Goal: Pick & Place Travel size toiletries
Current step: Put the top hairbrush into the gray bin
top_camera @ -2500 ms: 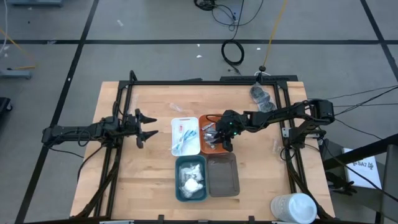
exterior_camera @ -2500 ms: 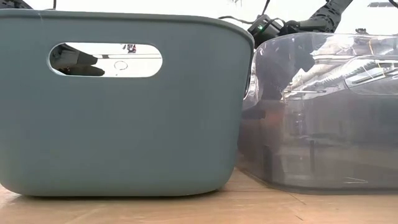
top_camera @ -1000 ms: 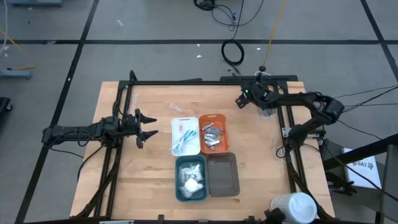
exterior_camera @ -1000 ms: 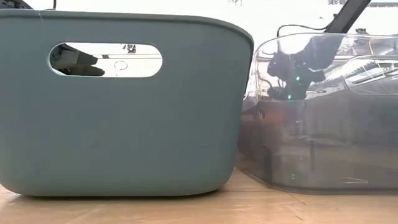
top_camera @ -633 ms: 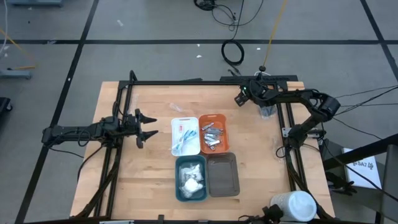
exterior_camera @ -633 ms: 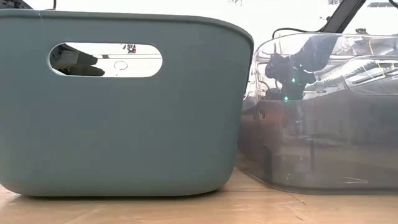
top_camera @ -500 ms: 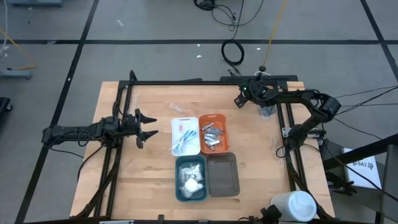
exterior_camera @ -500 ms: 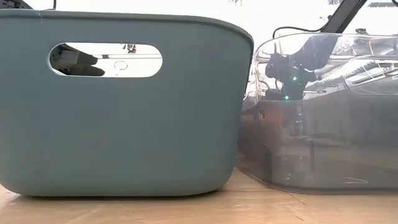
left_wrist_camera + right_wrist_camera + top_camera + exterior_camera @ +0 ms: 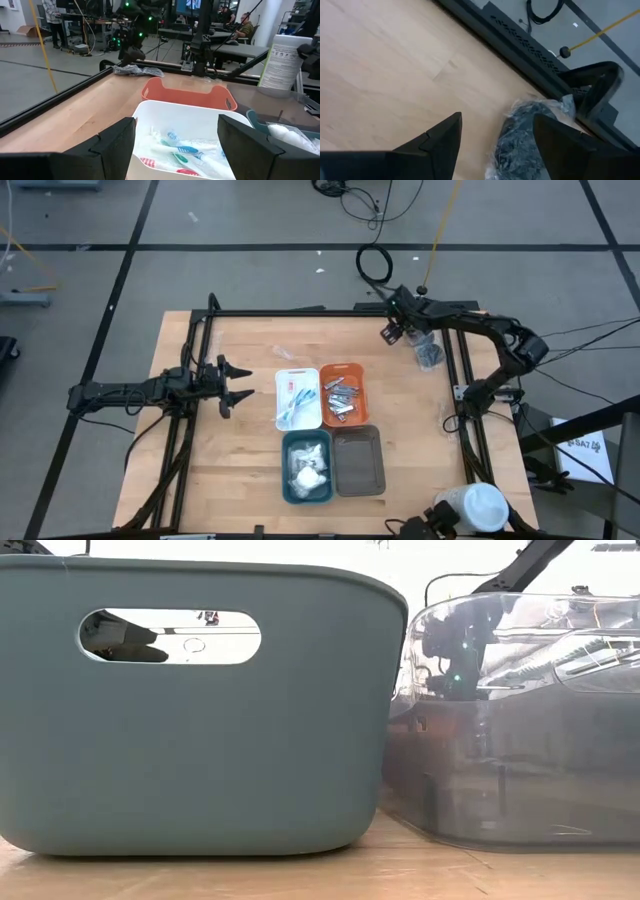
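Note:
My right gripper hangs open over the table's far right corner. A clear-wrapped bundle of dark grey roundish pieces lies on the wood just ahead of its fingers, untouched. My left gripper waits open at the left, level with the white tray. Pink and blue sticks lie in that tray. Silver pieces lie in the orange tray, and white sachets in the teal tray.
The grey tray sits right of the teal one; in the low view both fill the foreground, teal tray and grey tray. A black frame rail runs along the far edge. A big white cup stands at the near right corner.
My right gripper has moved from over the orange tray to the table's far right corner above the dark grey bundle, its forearm swinging farther back. The bundle lies where it was.

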Available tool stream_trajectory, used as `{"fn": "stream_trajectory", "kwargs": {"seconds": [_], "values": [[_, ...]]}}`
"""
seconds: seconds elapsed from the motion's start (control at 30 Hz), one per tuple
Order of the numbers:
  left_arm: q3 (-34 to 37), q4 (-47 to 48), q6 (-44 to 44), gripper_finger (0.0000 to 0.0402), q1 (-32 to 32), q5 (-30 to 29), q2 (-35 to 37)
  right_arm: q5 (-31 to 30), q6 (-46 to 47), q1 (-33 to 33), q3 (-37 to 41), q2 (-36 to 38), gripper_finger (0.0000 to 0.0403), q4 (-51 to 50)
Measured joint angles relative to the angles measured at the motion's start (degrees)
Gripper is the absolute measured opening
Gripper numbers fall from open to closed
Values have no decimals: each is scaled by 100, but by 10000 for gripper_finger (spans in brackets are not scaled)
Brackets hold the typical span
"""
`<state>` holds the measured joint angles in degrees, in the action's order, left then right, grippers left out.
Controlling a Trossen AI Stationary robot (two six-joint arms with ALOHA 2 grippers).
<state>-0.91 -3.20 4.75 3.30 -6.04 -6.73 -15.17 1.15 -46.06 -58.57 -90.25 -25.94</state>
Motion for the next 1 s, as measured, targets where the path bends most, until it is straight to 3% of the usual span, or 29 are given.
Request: {"fn": "stream_trajectory", "kwargs": {"seconds": [0.13, 0.4, 0.63, 0.83, 1.0], "values": [[0, -1, 0, 274, 1, 0, 0, -282, 125, 136, 0, -122, 231, 130], [0, 1, 0, 274, 0, 0, -1, -215, 270, 190, 2, -162, 231, -159], [0, 0, 1, 274, 0, -2, -1, 1107, 245, 256, -121, 552, 231, -393], [0, -1, 2, 273, 1, 0, -1, 322, 477, 222, -634, 1126, 228, -1342], [0, 1, 2, 274, 0, -2, 1, 626, 394, -124, -732, 919, 213, -2223]]}}
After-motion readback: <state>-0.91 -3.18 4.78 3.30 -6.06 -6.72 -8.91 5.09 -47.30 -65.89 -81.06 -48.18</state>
